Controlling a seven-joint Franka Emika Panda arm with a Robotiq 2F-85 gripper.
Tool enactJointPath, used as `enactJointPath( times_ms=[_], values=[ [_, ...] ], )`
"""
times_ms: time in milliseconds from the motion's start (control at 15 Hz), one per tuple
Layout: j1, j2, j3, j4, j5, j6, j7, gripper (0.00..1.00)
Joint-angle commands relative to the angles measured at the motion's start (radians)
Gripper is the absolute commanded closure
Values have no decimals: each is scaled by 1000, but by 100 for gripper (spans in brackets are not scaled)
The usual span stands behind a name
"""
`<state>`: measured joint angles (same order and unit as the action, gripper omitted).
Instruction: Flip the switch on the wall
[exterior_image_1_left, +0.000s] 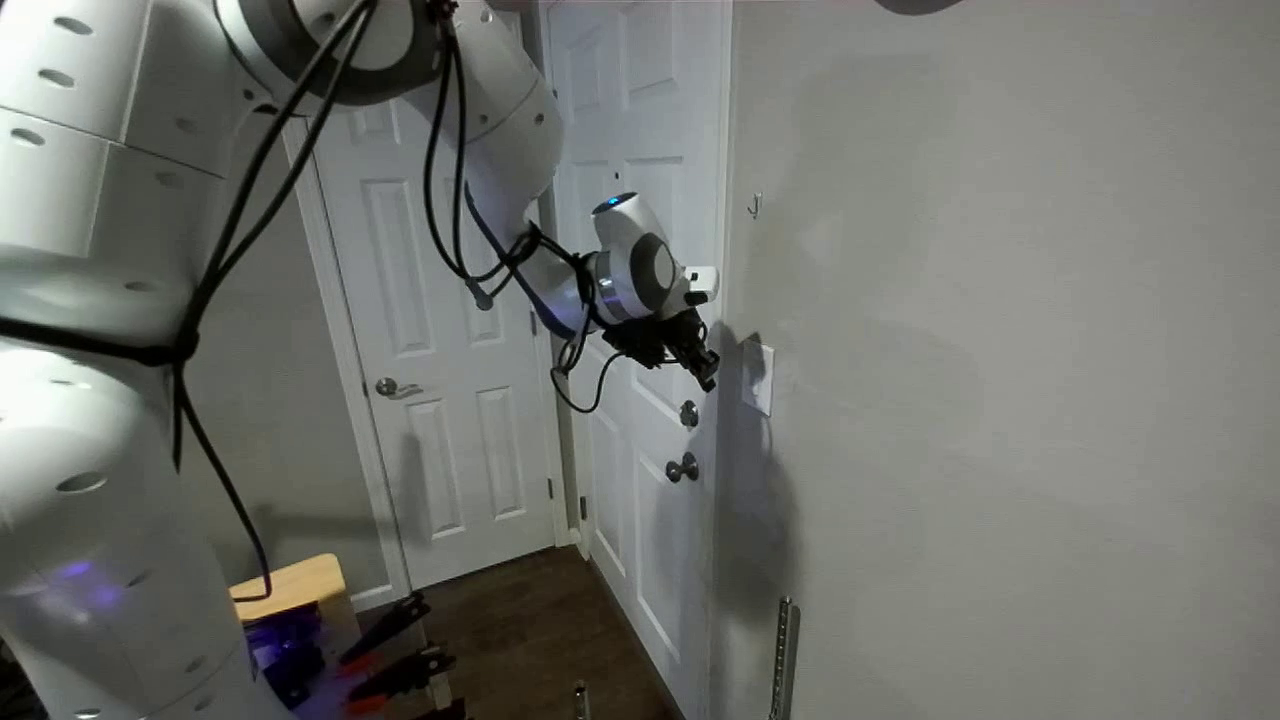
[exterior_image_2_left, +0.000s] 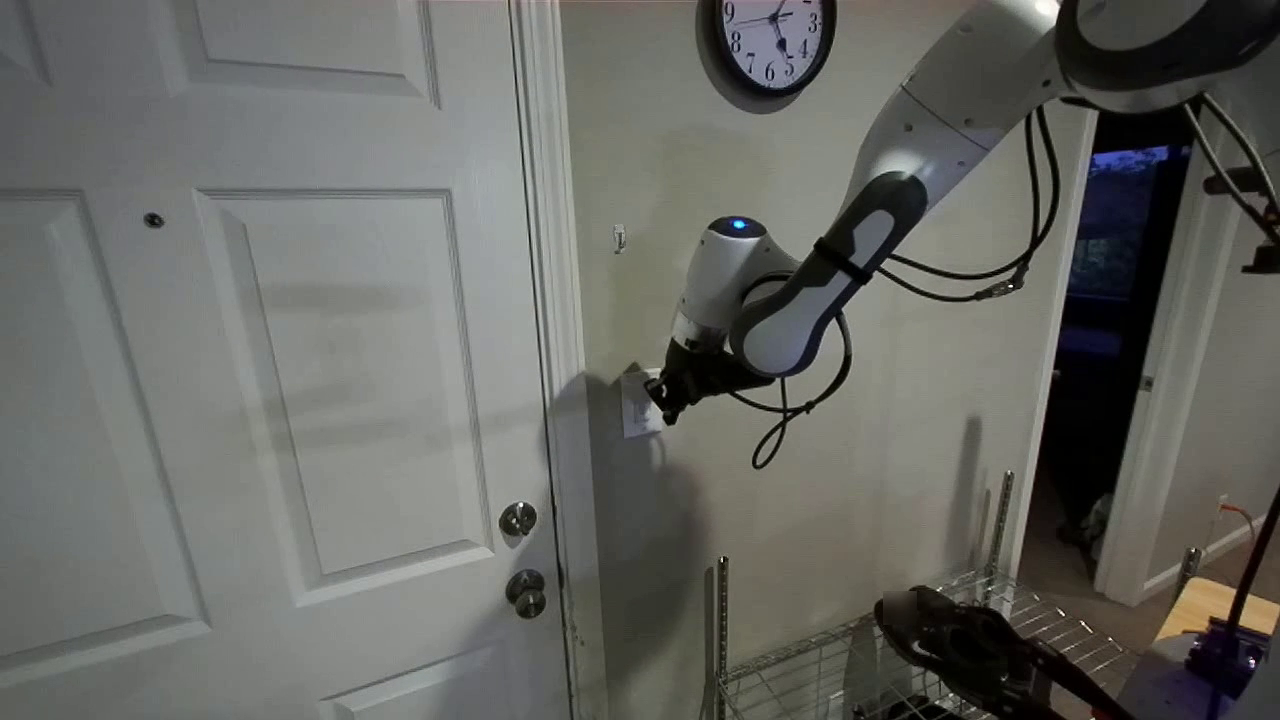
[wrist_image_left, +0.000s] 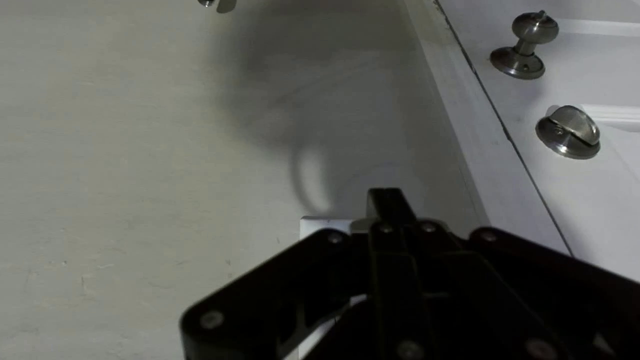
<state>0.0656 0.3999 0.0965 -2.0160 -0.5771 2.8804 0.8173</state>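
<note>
The switch is a small white upright plate (exterior_image_1_left: 758, 379) on the pale grey-white wall (exterior_image_1_left: 1000, 400), close to the door frame. It shows in both exterior views, partly covered by my gripper in an exterior view (exterior_image_2_left: 637, 407). In the wrist view only its top corner (wrist_image_left: 320, 224) and slivers of its edge show; the black fingers hide the rest, including the toggle. My gripper (exterior_image_1_left: 711, 384) is shut and empty, its fingertips (wrist_image_left: 391, 194) together. The fingertips (exterior_image_2_left: 668, 414) are in front of the plate, with a visible gap to it in an exterior view.
A white panelled door (exterior_image_2_left: 340, 380) with a round metallic knob (exterior_image_2_left: 525, 593) and deadbolt (exterior_image_2_left: 517, 519) stands beside the switch. A small hook (exterior_image_1_left: 755, 205) is above it. A clock (exterior_image_2_left: 775, 40) hangs higher. A wire shelf (exterior_image_2_left: 790, 660) with metal posts stands below the arm.
</note>
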Motion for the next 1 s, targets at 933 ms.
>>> enactJointPath(
  times_ms=[933],
  values=[
    [70,189,-83,210,31,33,63,99]
  ],
)
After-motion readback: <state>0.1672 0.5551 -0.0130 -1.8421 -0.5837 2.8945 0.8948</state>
